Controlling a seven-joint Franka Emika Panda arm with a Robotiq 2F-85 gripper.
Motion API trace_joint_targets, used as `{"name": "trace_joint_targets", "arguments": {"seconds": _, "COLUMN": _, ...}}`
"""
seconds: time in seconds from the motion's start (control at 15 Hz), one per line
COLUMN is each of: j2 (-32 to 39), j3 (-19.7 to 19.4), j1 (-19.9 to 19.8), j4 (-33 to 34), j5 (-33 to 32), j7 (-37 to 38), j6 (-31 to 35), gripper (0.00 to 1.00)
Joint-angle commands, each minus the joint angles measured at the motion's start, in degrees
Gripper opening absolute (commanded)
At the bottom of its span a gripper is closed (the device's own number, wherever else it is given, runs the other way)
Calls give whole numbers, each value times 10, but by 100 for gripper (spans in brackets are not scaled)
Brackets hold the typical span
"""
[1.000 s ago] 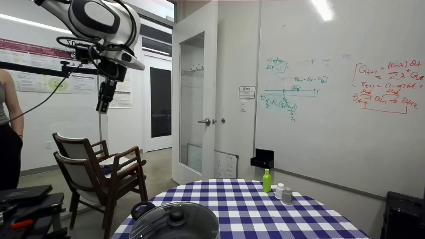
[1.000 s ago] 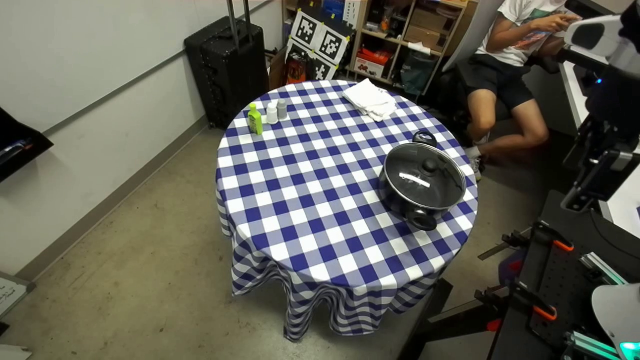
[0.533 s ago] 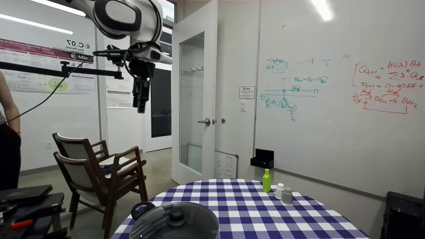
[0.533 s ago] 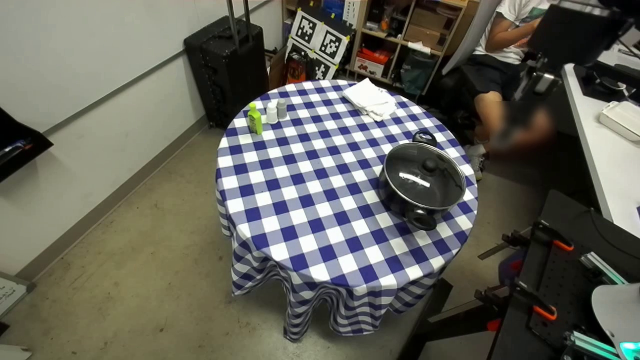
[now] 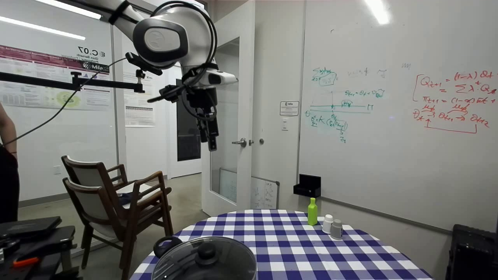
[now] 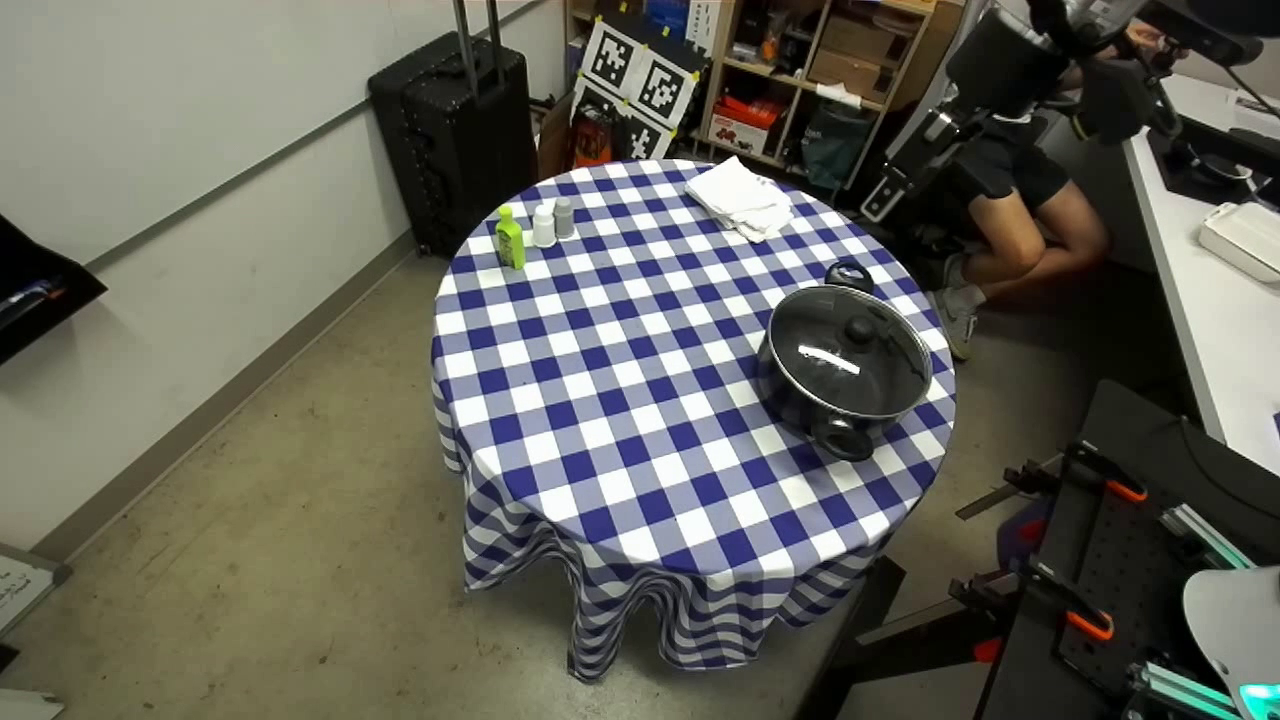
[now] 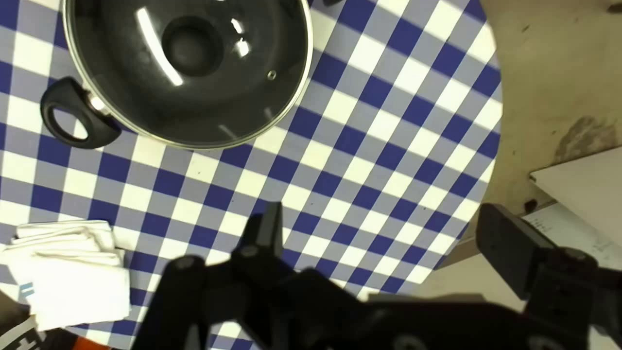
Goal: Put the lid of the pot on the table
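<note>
Below jaws, off to one side: lid [image 7: 228,97] sits on pot [image 6: 785,400], well apart from them. Jaws stand spread, nothing between. Task barely begun, I judge: lid not yet off; gripping, lifting, laying on tabletop [image 6: 620,400] all left. Counting, all lower than jaws: one lid, one pot, one green bottle [image 6: 511,243], one white shaker [image 5: 327,224], one grey shaker [image 5: 337,230], one white cloth pile [image 6: 740,200].
</note>
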Motion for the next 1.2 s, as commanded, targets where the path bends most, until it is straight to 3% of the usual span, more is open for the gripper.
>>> {"name": "trace_joint_targets", "arguments": {"seconds": 0.0, "j2": 52, "j3": -8, "j1": -17, "j4": 0, "j5": -8, "j7": -1, "j6": 100, "gripper": 100}}
{"name": "trace_joint_targets", "arguments": {"seconds": 0.27, "j2": 97, "j3": -17, "j1": -30, "j4": -15, "j5": -99, "j7": 20, "j6": 147, "gripper": 100}}
{"name": "trace_joint_targets", "arguments": {"seconds": 0.53, "j2": 146, "j3": -34, "j1": -35, "j4": -9, "j5": -164, "j7": 37, "j6": 138, "gripper": 100}}
{"name": "trace_joint_targets", "arguments": {"seconds": 1.13, "j2": 257, "j3": -33, "j1": -31, "j4": 65, "j5": -152, "j7": 40, "j6": 102, "gripper": 100}}
